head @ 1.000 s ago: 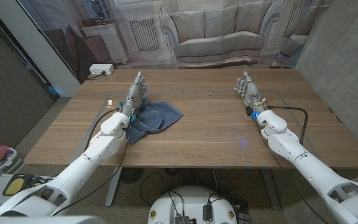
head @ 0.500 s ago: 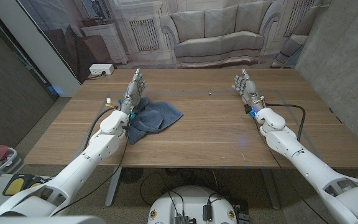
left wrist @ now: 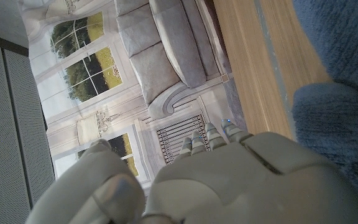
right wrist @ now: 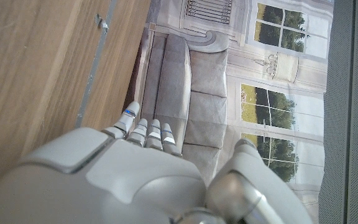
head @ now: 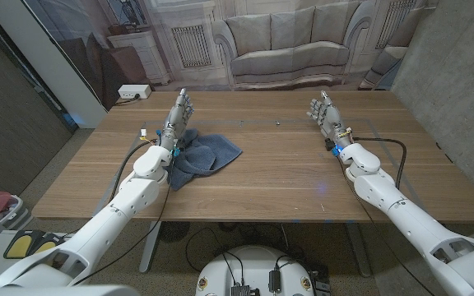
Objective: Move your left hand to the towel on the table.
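Note:
A crumpled dark blue towel lies on the wooden table, left of the middle. My left hand stands at the towel's far left edge, fingers straight and apart, pointing away from me, holding nothing. In the left wrist view the left hand fills the foreground with the towel close beside it. My right hand hovers above the table's far right part, fingers extended, empty. The right wrist view shows the right hand over bare wood.
A small dark speck lies on the table near its far edge. A backdrop printed with a sofa hangs behind the table. A white box sits on the table at the far left.
My left hand has risen slightly at the towel's left edge. The right hand has edged a little to the left.

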Available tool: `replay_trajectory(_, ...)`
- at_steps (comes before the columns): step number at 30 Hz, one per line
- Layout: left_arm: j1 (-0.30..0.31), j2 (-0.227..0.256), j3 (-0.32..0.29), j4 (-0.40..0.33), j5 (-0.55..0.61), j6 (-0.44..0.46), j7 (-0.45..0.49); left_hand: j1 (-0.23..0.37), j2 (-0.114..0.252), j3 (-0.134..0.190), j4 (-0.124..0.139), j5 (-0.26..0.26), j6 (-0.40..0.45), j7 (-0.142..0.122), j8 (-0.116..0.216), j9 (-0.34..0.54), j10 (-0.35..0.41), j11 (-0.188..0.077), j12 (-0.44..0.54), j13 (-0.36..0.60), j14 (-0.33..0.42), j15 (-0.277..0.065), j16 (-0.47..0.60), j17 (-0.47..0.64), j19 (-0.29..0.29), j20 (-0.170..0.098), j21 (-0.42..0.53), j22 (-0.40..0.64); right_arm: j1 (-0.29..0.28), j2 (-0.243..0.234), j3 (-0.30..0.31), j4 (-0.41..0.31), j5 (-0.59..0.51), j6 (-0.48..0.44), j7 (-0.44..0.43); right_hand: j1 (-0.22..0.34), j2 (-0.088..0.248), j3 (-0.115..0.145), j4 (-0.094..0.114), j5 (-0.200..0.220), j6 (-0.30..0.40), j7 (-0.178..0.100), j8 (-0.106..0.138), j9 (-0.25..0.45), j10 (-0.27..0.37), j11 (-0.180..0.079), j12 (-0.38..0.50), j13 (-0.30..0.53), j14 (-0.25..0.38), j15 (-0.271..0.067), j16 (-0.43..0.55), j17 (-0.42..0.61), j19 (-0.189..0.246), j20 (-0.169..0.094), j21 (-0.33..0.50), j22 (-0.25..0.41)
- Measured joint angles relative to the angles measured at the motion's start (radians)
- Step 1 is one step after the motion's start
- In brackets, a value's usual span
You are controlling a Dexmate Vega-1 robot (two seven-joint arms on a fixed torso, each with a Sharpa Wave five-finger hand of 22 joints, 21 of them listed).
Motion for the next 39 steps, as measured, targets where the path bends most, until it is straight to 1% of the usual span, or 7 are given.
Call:
replay_trajectory(11, 0.020, 0.017, 0.000, -0.056, 0.031, 0.003, 0.035, 0.012, 0.012, 0.004, -0.004, 0.004, 0.008, 0.008, 0.008, 0.000, 0.014, 0.003, 0.008, 0.000, 0.011, 0.000, 0.000, 0.000, 0.005, 0.006, 0.000, 0.000, -0.008, -0.013, 0.012, -0.007, 0.009, 0.010, 0.011, 0.000, 0.000, 0.000, 0.000, 0.000, 0.000, 0.000, 0.000, 0.000, 0.004, -0.004, 0.000, 0.000, 0.000, 0.000, 0.000, 0.000, 0.004, -0.004, -0.008, 0.000)
replay_trajectory(15, 0.028, 0.026, 0.000, -0.076, 0.056, 0.014, 0.066, 0.012, 0.012, 0.004, -0.004, 0.004, 0.019, 0.009, 0.008, 0.000, 0.023, 0.001, 0.008, 0.000, 0.017, 0.003, 0.000, 0.000, 0.010, 0.000, 0.000, 0.000, -0.008, -0.015, 0.014, -0.008, 0.011, 0.010, 0.013, 0.000, 0.000, 0.000, 0.000, 0.000, 0.000, 0.000, 0.000, 0.000, 0.004, -0.004, 0.004, 0.000, 0.000, 0.000, 0.000, 0.000, 0.004, -0.004, -0.015, 0.000)
replay_trajectory(18, 0.031, 0.028, 0.000, -0.082, 0.060, 0.015, 0.070, 0.018, 0.018, 0.001, -0.007, 0.004, 0.038, 0.003, 0.008, 0.000, 0.038, 0.001, 0.008, 0.000, 0.032, 0.001, 0.000, 0.000, 0.011, 0.001, 0.000, 0.000, -0.007, -0.017, 0.014, -0.007, 0.011, 0.010, 0.013, 0.000, 0.000, 0.000, 0.000, 0.000, 0.005, -0.005, 0.000, 0.000, 0.004, -0.004, 0.004, 0.000, 0.000, 0.000, 0.000, 0.000, 0.004, -0.003, -0.015, 0.000)
replay_trajectory(22, 0.035, 0.032, -0.004, -0.088, 0.063, 0.016, 0.072, 0.028, 0.018, -0.002, -0.010, 0.004, 0.060, 0.011, 0.015, 0.000, 0.060, 0.010, 0.015, 0.000, 0.053, 0.003, 0.008, 0.000, 0.025, 0.001, 0.000, 0.000, -0.002, -0.018, 0.015, -0.008, 0.011, 0.006, 0.013, 0.003, 0.003, 0.000, 0.000, 0.000, 0.005, -0.005, 0.000, 0.000, 0.008, 0.000, 0.004, 0.000, 0.000, 0.000, 0.000, 0.000, 0.010, 0.002, -0.015, 0.000)
replay_trajectory(24, 0.037, 0.033, -0.006, -0.089, 0.062, 0.015, 0.071, 0.030, 0.020, -0.002, -0.010, 0.004, 0.064, 0.007, 0.015, 0.000, 0.062, 0.012, 0.015, 0.000, 0.053, 0.003, 0.008, 0.000, 0.034, 0.002, 0.006, 0.000, -0.001, -0.018, 0.014, -0.008, 0.010, 0.004, 0.013, 0.003, 0.003, 0.000, 0.000, 0.000, 0.005, -0.005, 0.000, 0.000, 0.009, 0.002, 0.004, 0.000, 0.000, 0.000, 0.000, 0.000, 0.010, 0.002, -0.015, 0.000)
replay_trajectory(35, 0.055, 0.055, -0.027, -0.114, 0.056, 0.004, 0.061, 0.035, 0.025, -0.002, -0.010, 0.004, 0.071, 0.011, 0.015, 0.000, 0.071, 0.010, 0.015, 0.000, 0.066, 0.005, 0.008, 0.000, 0.035, 0.000, 0.006, 0.000, 0.002, -0.018, 0.008, -0.012, 0.001, -0.007, 0.003, 0.003, 0.003, 0.000, 0.000, 0.000, 0.005, -0.005, 0.000, 0.000, 0.009, 0.002, 0.004, 0.000, 0.000, 0.000, 0.000, 0.000, 0.009, 0.002, -0.023, 0.000)
replay_trajectory(39, 0.065, 0.065, -0.036, -0.126, 0.051, -0.002, 0.056, 0.036, 0.026, -0.002, -0.010, 0.004, 0.077, 0.006, 0.015, 0.000, 0.076, 0.005, 0.015, 0.000, 0.066, 0.005, 0.008, 0.000, 0.041, 0.006, 0.006, 0.000, 0.002, -0.018, 0.008, -0.017, 0.001, -0.008, -0.002, 0.003, 0.003, 0.000, 0.000, 0.000, 0.005, -0.005, 0.000, 0.000, 0.009, 0.002, 0.004, 0.000, 0.000, 0.000, 0.000, 0.000, 0.009, 0.002, -0.023, 0.000)
